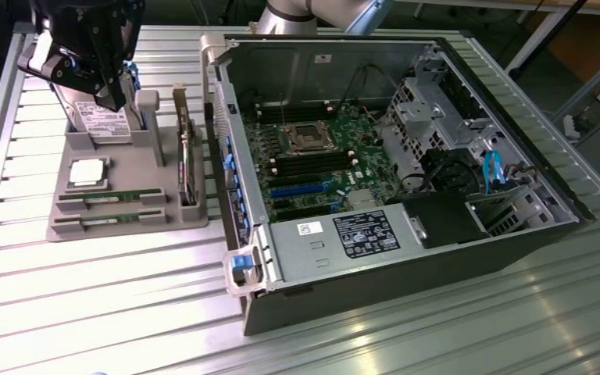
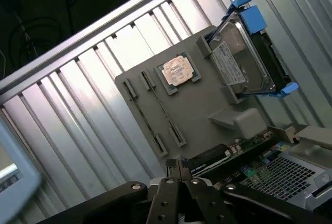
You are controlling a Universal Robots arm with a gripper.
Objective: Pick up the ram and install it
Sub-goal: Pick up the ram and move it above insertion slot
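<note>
Nearest us, two ram sticks lie in the one gray tray (image 1: 133,178): the near ram stick (image 1: 110,220) and, at its twelve o'clock, the far ram stick (image 1: 112,197). Farther back sit one processor (image 1: 88,172), then one hard drive (image 1: 102,121). Above the drive hangs our gripper (image 1: 112,98), pressed together, well apart from both sticks.

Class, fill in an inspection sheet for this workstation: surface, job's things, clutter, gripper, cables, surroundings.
Surface: ribbed metal table.
Job's things: one ram stick and a second ram stick lying in the grey holder; open computer case beside it, motherboard exposed.
Clutter: processor chip, hard drive and expansion card on the same holder.
Gripper: gripper shut, holding nothing, above the hard drive.
Cables: black leads and blue cable inside the case.
Surroundings: metal frame legs behind the table.
</note>
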